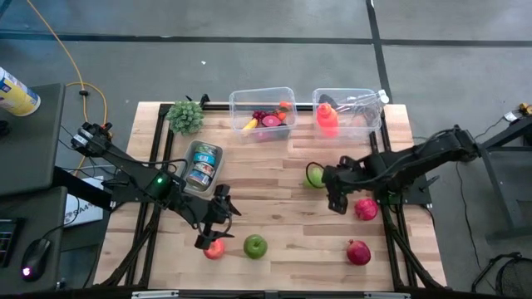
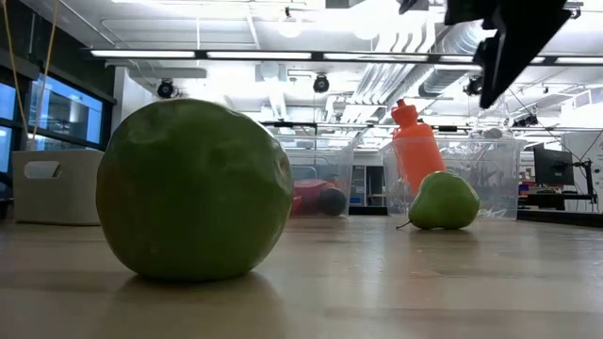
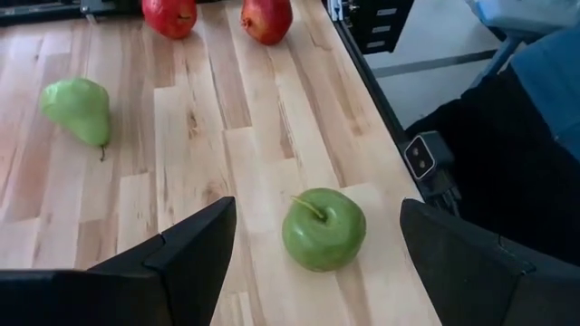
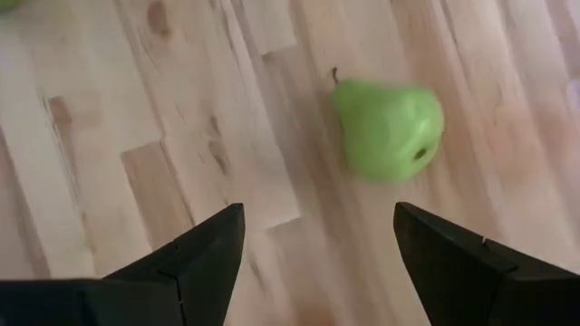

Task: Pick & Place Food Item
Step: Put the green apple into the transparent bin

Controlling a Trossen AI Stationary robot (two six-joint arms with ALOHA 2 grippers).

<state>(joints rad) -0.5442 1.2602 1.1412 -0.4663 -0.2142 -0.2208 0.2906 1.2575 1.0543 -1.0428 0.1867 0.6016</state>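
Left to right: your left gripper [image 1: 213,223] hangs near the front edge with fingers spread and empty, a red fruit [image 1: 214,248] just below it and the green apple [image 1: 255,246] just beside, so it reads as lined up for a pick rather than holding. Mid-table, the right gripper [image 1: 332,193] is likewise wide and empty beside the green pear [image 1: 314,175], with two pomegranates [image 1: 366,208] near. Both clear bins [image 1: 243,100] at the back presumably wait as drop spots.
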